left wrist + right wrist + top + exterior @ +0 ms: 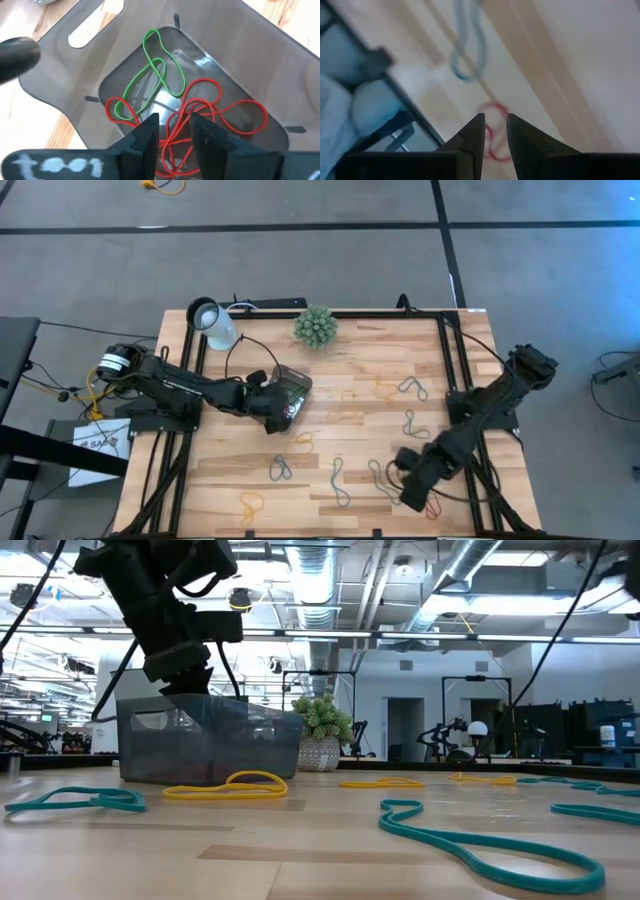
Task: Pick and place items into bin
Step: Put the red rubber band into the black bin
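Bright, even overhead light; glare inside the bin (235, 65); right wrist view blurred.

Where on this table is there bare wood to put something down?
Bare wood: the left strip below the left claw and bin, out to the grey-teal loop, and the back stretch between the plant ball and the right frame. Crowded: loops scatter across the centre and right, thickest near the right claw.

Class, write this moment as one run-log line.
left gripper: open above dark translucent plastic bin | bin holds: green loop, red loops | right gripper: open over red loop
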